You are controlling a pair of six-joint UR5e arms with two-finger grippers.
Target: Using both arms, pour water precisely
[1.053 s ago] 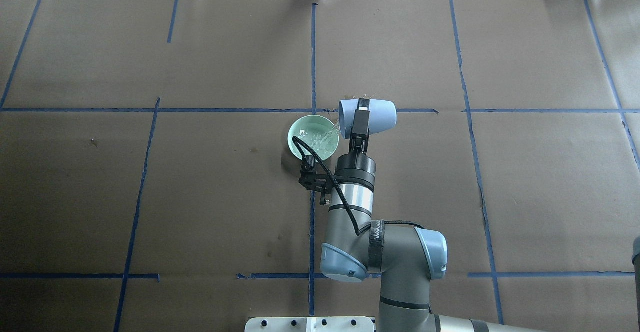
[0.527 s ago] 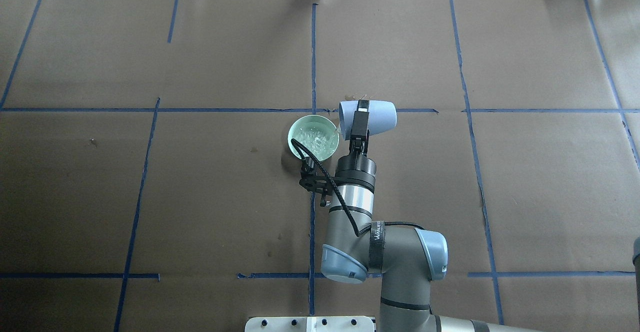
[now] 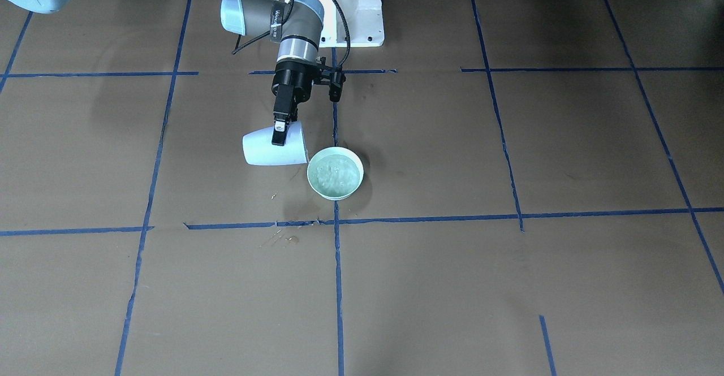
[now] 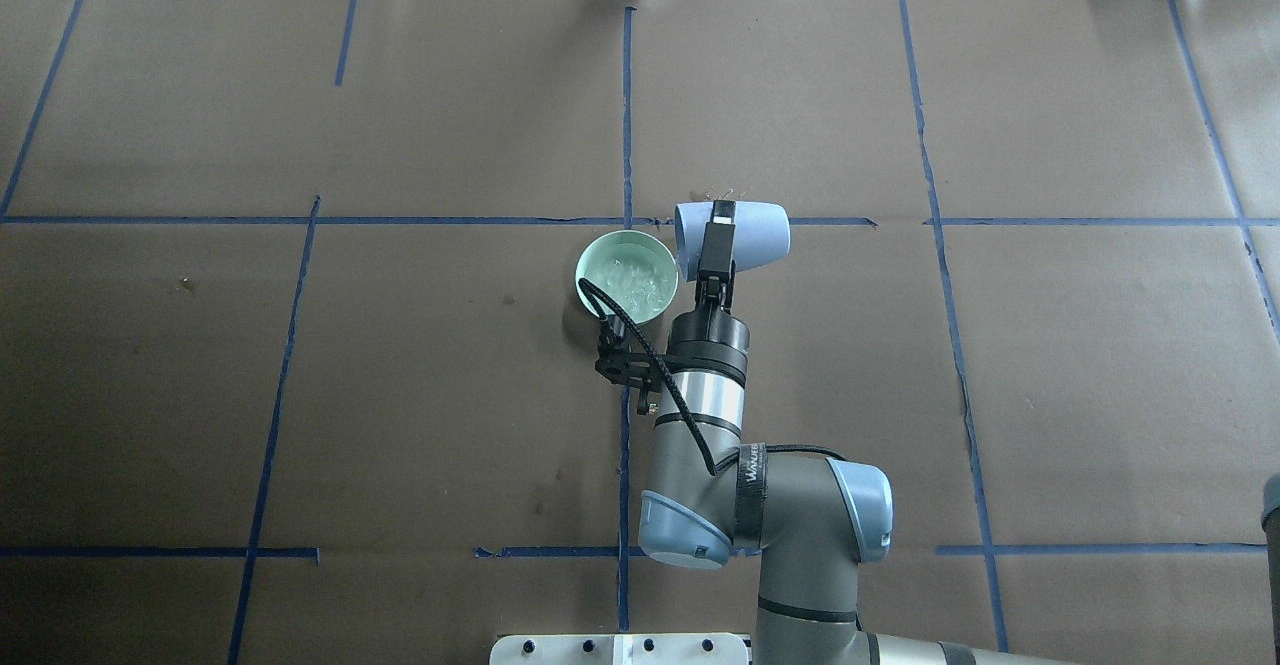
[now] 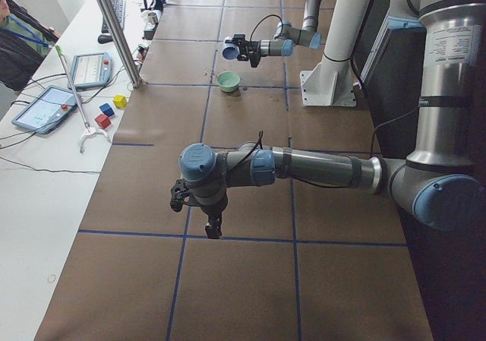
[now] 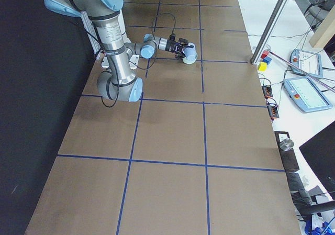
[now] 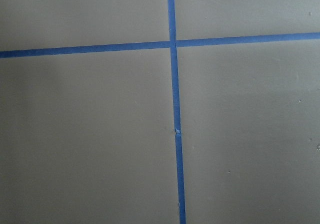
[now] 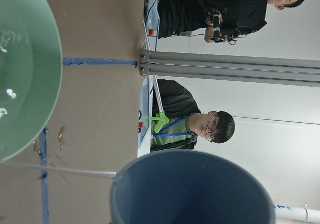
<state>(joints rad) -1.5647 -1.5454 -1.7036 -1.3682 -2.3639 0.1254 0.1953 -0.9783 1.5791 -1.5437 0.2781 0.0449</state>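
- Pale blue cup [image 4: 762, 233] lay on its side, clamped in my right gripper [image 4: 716, 243] with one finger across its upper wall. Its mouth faced the green bowl [image 4: 580, 280], just beside the rim.
- The water [image 4: 630, 280] sat rippled inside that bowl, which stood on the brown paper [image 4: 400, 395] near a crossing of blue tape lines [image 4: 627, 125].
- A few wet drops [image 3: 281, 239] lay on the paper on the operators' side of the cup (small, hard to read).
- My right arm [image 4: 700, 425] reached from the pedestal [image 3: 350, 20] to mid-table.
- My left arm [image 5: 304, 166] hung high over the paper, well apart from the bowl. My left gripper [image 5: 213, 227] pointed down, and I could not tell how its fingers stood (side view only).
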